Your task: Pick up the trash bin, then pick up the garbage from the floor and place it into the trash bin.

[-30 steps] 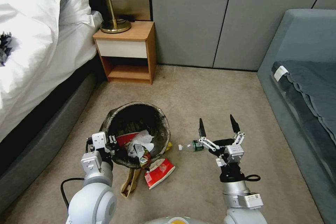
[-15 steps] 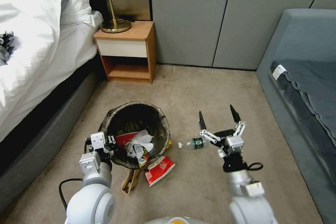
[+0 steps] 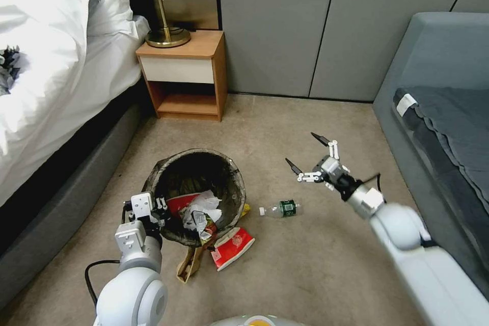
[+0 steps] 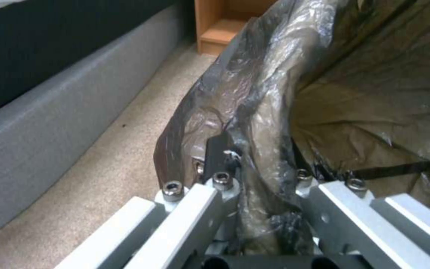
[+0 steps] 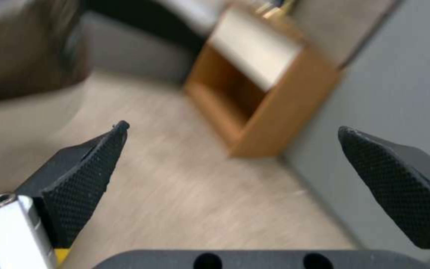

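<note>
Bin in hand, partly filled; litter still on the floor.

Your left gripper is clamped on the near rim of the bin, pinching the bag liner between its fingers, with the bin tilted toward you. Inside it you already have a red packet and crumpled tissue. Your right gripper hangs wide open and empty above the floor, beyond the bottle, which lies on the carpet just right of the bin. Left for you to collect: the bottle, the red-and-white packet, the paper bag and a yellow wrapper by the bin.
</note>
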### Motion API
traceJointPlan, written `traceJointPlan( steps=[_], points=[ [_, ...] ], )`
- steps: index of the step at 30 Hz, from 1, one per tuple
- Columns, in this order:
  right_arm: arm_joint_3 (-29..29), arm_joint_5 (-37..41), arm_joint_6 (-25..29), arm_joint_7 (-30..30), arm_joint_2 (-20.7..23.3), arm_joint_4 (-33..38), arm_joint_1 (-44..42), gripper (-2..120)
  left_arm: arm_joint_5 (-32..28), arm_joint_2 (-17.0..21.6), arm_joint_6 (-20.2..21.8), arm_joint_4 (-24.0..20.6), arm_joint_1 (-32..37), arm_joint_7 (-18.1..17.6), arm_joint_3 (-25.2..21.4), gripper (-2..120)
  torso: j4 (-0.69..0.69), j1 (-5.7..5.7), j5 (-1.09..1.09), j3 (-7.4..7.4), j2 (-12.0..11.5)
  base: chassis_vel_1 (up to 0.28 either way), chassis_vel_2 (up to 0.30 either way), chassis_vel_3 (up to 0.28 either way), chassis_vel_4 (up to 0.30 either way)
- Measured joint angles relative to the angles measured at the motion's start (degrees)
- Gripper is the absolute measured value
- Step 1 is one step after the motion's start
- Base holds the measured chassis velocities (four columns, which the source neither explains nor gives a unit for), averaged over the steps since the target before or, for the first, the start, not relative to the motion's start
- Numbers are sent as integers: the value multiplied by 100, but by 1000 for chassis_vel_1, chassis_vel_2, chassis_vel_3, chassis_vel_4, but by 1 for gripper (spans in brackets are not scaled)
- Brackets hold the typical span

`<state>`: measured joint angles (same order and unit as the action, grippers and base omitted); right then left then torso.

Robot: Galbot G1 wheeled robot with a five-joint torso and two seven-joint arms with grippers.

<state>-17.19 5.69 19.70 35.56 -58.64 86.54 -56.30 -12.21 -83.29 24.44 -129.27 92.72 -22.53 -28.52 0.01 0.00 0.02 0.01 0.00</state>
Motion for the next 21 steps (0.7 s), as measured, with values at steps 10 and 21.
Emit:
traceJointPlan(
  steps=[10, 21],
  points=[
    [618, -682, 647, 1600, -362, -2166, 1527, 100, 87, -83, 17, 111, -35, -12, 9, 2, 0, 0, -4, 0, 0, 0, 0, 0, 0],
    [696, -1987, 1373, 1995, -1458, -4167, 2251, 100, 168, -134, 16, 149, 5, -18, 24, 2, 0, 0, -2, 0, 0, 0, 0, 0, 0]
  ],
)
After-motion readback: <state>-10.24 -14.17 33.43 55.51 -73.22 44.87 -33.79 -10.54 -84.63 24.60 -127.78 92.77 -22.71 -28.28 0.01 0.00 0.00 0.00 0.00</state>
